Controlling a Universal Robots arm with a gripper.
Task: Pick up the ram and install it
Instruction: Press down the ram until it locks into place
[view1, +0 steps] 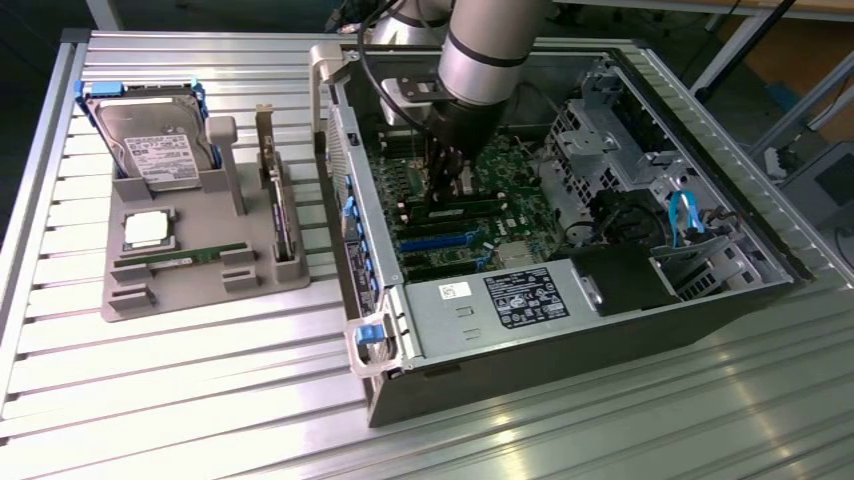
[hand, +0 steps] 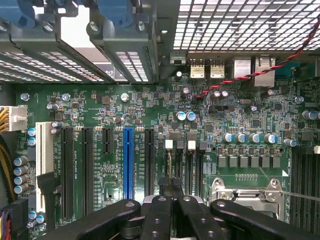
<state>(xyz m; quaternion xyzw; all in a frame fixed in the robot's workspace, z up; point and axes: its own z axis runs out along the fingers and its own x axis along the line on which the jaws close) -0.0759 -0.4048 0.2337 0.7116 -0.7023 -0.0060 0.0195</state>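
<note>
Ribbed aluminium tabletop (view1: 200, 400) is catching bright glare at lower centre; metal frame legs (view1: 747, 40) and dark floor are showing upper right.

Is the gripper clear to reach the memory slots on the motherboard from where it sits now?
Probably yes. The gripper hangs inside the open case, right above the memory slots on the motherboard, with nothing between them. The red cable runs farther off.

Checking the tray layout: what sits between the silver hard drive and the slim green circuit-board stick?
The square silver processor chip, seen in the exterior view.
</note>
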